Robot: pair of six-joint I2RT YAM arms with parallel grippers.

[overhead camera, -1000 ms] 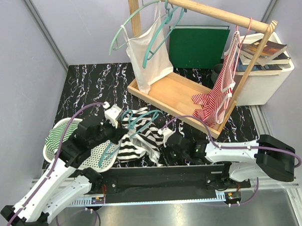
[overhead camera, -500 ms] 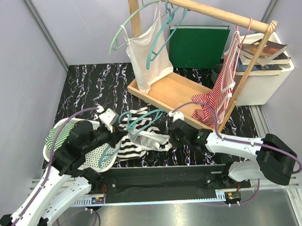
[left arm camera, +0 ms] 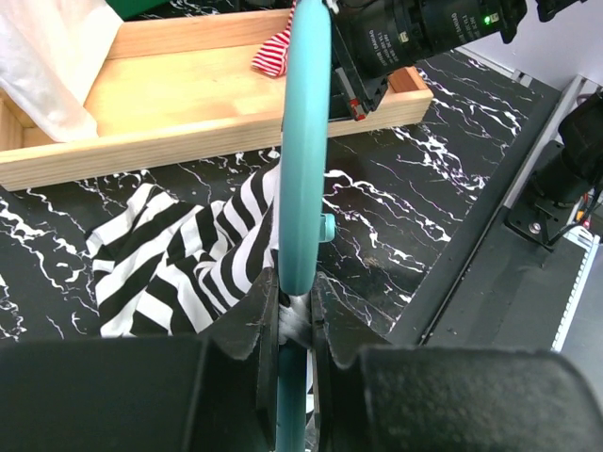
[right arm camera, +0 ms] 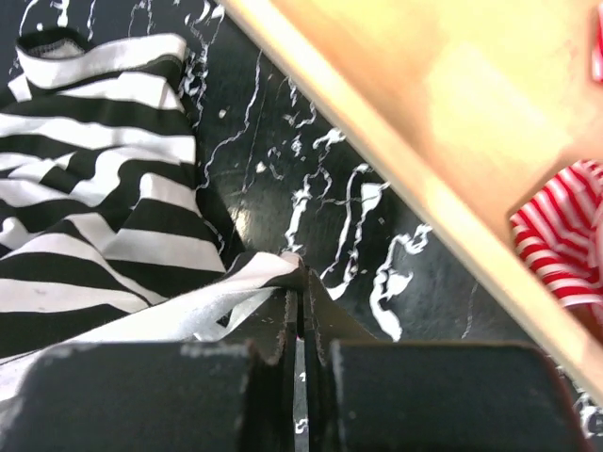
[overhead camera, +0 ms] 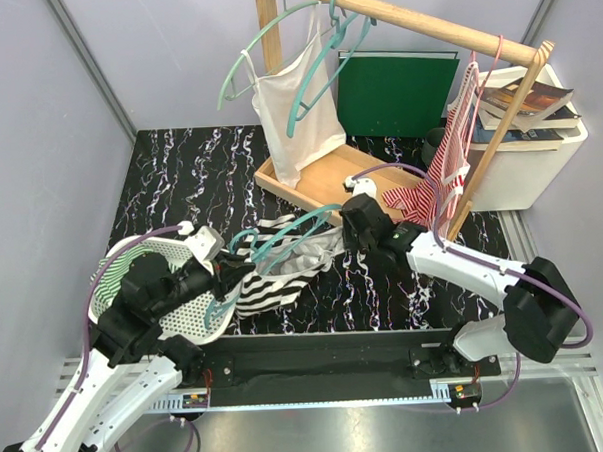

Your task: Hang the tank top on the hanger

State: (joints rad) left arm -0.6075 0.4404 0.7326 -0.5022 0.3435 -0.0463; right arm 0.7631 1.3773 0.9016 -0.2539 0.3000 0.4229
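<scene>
Teal hanger (left arm camera: 306, 141) pinched between fingers (left arm camera: 258, 318), tank top (left arm camera: 179, 264) below.

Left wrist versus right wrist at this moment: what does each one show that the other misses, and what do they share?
Only the left wrist view shows the hanger clamped in the left gripper, the right arm beyond it, and a corner of the white top. Only the right wrist view shows the right gripper pinched on an edge of the tank top. Both show the tank top, the marbled table, the wooden tray and the red-and-white garment.
</scene>
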